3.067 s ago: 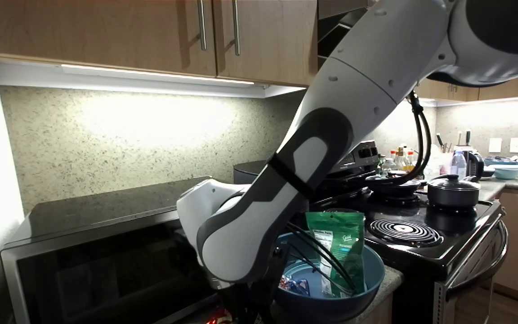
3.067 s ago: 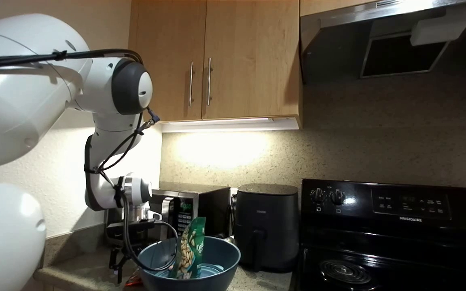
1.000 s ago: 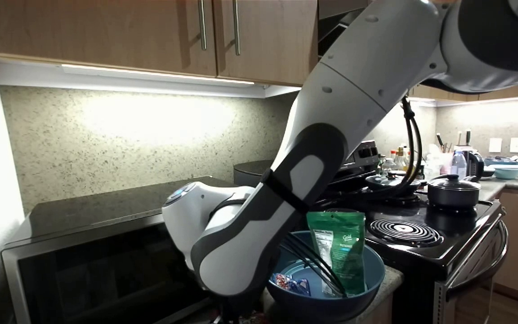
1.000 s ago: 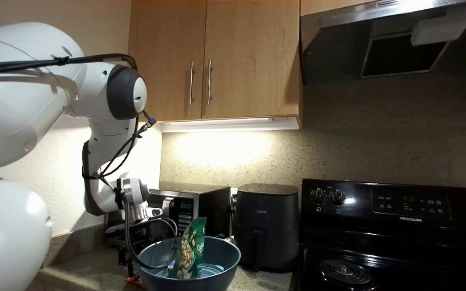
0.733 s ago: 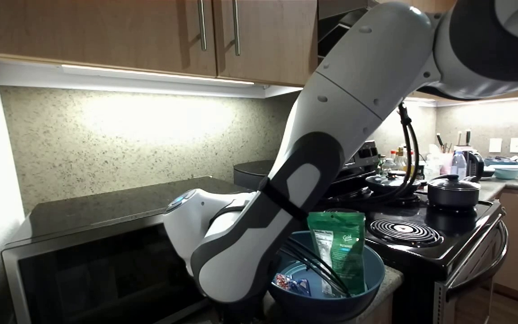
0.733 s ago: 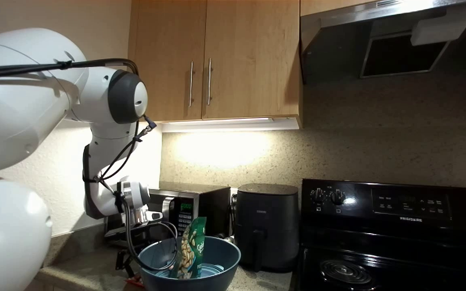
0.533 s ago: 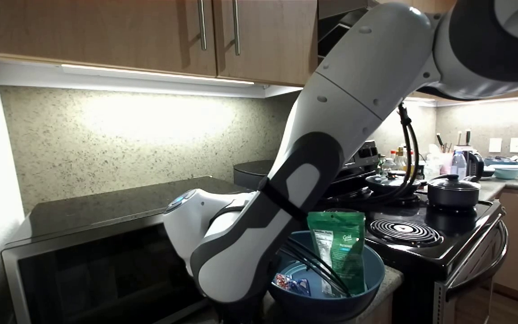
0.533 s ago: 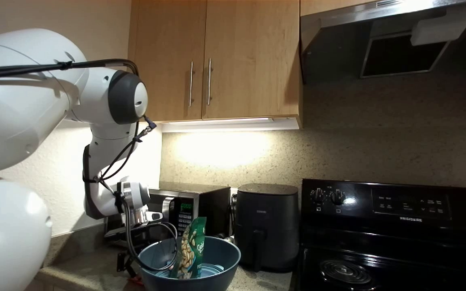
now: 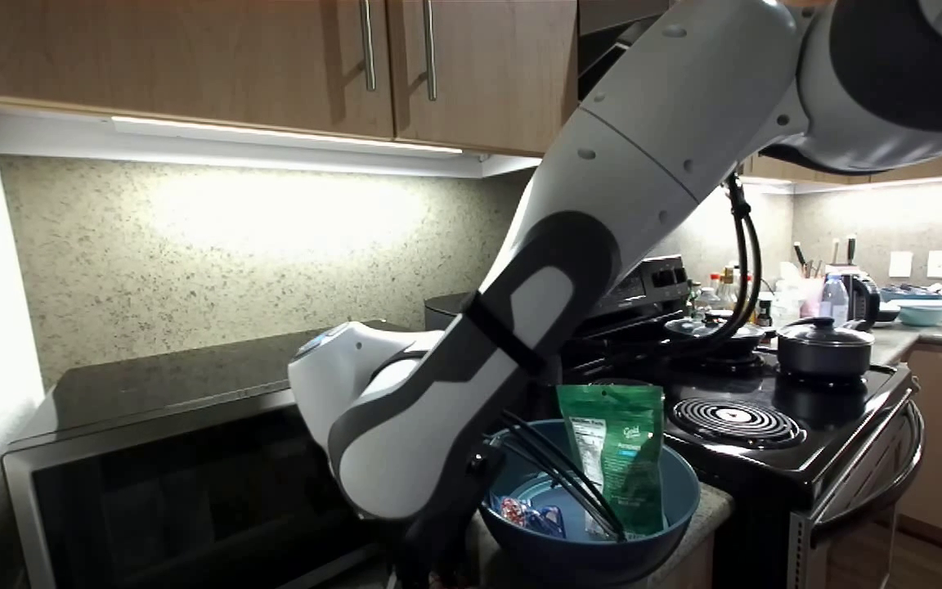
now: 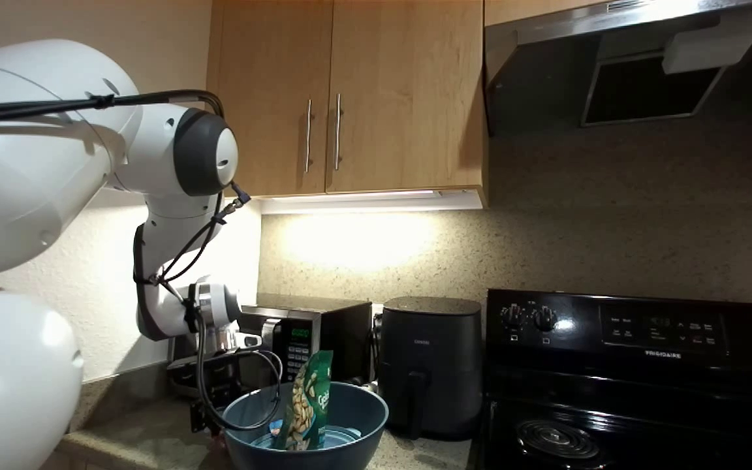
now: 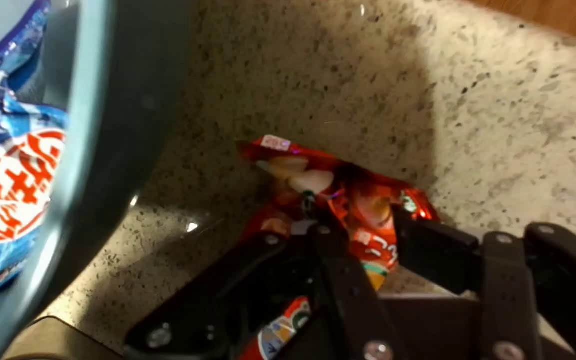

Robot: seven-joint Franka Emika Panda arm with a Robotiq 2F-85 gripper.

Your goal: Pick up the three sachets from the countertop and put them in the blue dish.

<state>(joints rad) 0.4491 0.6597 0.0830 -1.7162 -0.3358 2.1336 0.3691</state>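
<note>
Red sachet (image 11: pixel 370 202): just beside the blue dish (image 9: pixel 594 564), well in from the countertop's (image 11: pixel 493 125) edge; whether flat on the surface or slightly raised is not verifiable.
Gripper (image 11: pixel 360 227): fingers (image 11: pixel 430 250) stand a narrow gap apart, one each side of the sachet's middle, creased film between them; a firm clamp cannot be confirmed.
Film slip: judged the chief risk; a shallow pinch on glossy film could let the packet slide out on lifting.
Dish rim: so near that the packet's loose ends could snag it and drag or tip the dish.
Blue sachet (image 11: pixel 13 185): inside the dish, on the side toward the gripper.
Green sachet (image 9: pixel 626 458): in the dish, roughly upright, top above the rim.
Cables (image 9: pixel 561 474): hang across the dish in both exterior views; a sideways swing could knock the green sachet over.
Count: two sachets in the dish, one outstanding.
</note>
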